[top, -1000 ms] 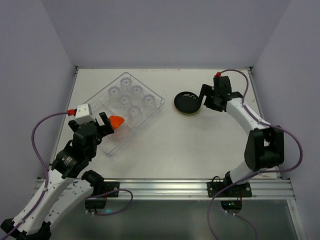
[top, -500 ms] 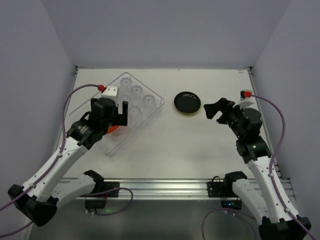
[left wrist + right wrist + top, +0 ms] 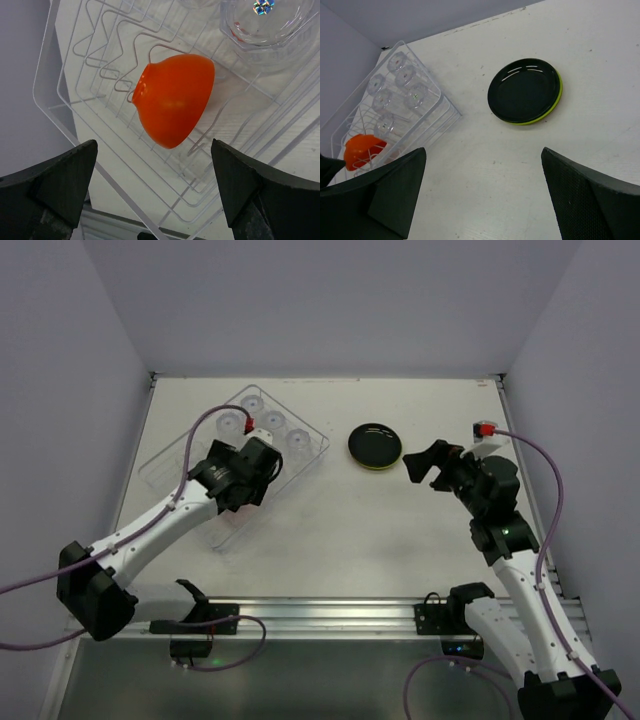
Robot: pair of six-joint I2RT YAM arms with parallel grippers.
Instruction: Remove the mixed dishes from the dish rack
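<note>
The dish rack (image 3: 180, 440) lies slantwise at the left of the table. Several clear cups (image 3: 272, 420) stand mouth down in its far half. The orange-red bowl (image 3: 175, 100) rests tilted on the rack's prongs, base towards the camera, and my left gripper (image 3: 154, 150) hovers open just above it with a finger on each side, not touching. From above, that gripper (image 3: 250, 475) hides the bowl. The black plate (image 3: 522, 90) sits stacked on the lime-green plate (image 3: 550, 112) on the table. Right of them, my right gripper (image 3: 425, 465) hangs open and empty.
The right wrist view shows the rack (image 3: 445, 102) with the bowl (image 3: 362, 150) and cups (image 3: 395, 90) at the left. Bare tabletop (image 3: 350, 530) lies between rack and plates. Walls close the table in at the back and both sides.
My left gripper has swung from the rack's near-left side to above the bowl. My right gripper has opened, drawn back from the stacked plates, and has barely moved since.
</note>
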